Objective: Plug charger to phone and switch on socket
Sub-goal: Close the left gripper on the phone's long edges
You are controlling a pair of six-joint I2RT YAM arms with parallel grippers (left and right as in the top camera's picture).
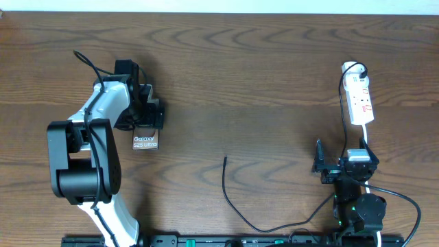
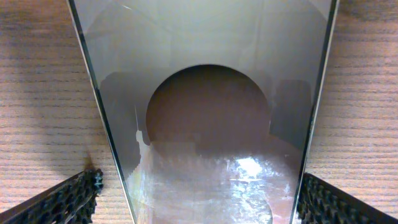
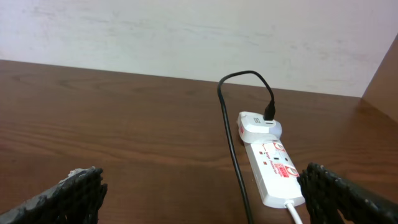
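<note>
**Brown table [image 1: 260, 82] holds phone [image 1: 145, 142], charger [image 1: 230, 199] and socket [image 1: 360, 101]**

We see the left gripper [image 1: 147, 122] spread wide astride the phone, the right gripper [image 3: 211, 202] agape facing the socket; the charger's loose tip lies between them.

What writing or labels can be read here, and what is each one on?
"Galaxy S25 Ultra": white lettering on the phone.
Red markings on the socket: too small to read.
Grey mark on the white plug: too blurred to read.
</note>
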